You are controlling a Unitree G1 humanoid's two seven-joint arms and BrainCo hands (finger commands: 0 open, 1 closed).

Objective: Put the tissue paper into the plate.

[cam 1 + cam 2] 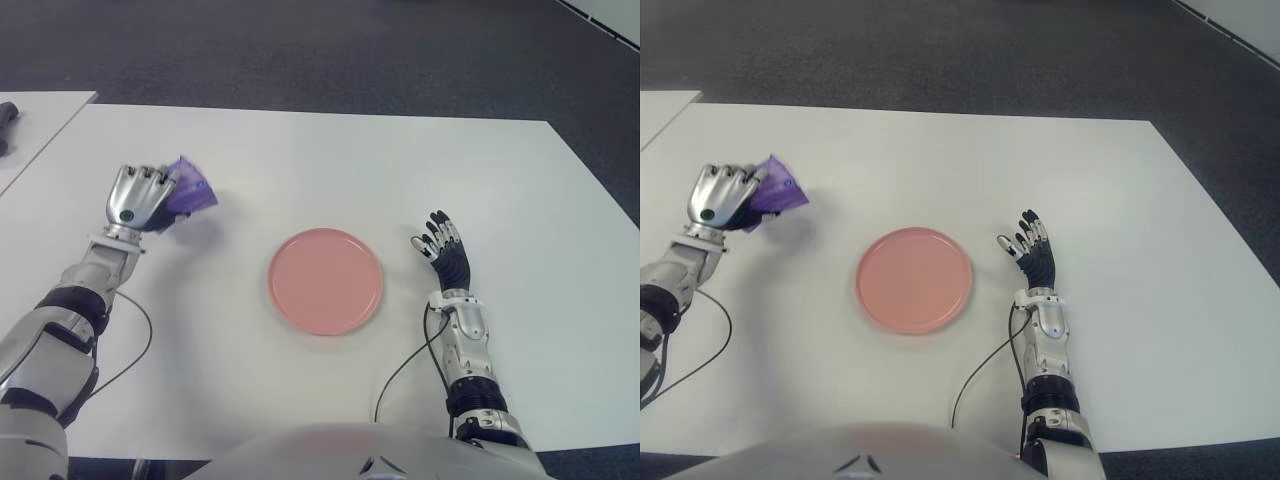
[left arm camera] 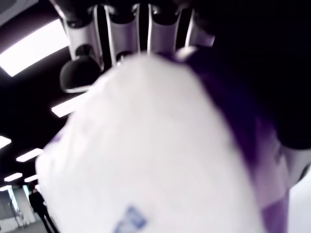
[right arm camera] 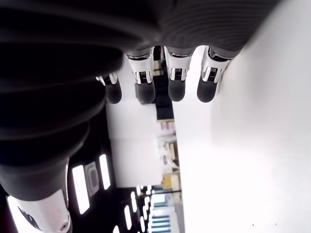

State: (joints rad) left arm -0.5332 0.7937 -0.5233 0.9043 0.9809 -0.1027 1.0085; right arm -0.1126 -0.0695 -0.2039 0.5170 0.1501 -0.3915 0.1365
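Right hand [image 1: 440, 245] is sitting idle beside the plate [image 1: 325, 281], fingers loose and holding nothing. I'm holding the tissue pack [image 1: 188, 192] clamped in the left hand [image 1: 140, 197], off to the plate's left. Next I'm swinging it over the plate, then releasing.

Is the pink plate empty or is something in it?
Empty. The pink plate shows only bare pink; the purple tissue pack is in the left robot hand, off to its left.

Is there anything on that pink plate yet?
No. The pink plate shows only its bare surface. The purple tissue pack is in the left hand, off to the plate's left. The right hand shows open beside it.
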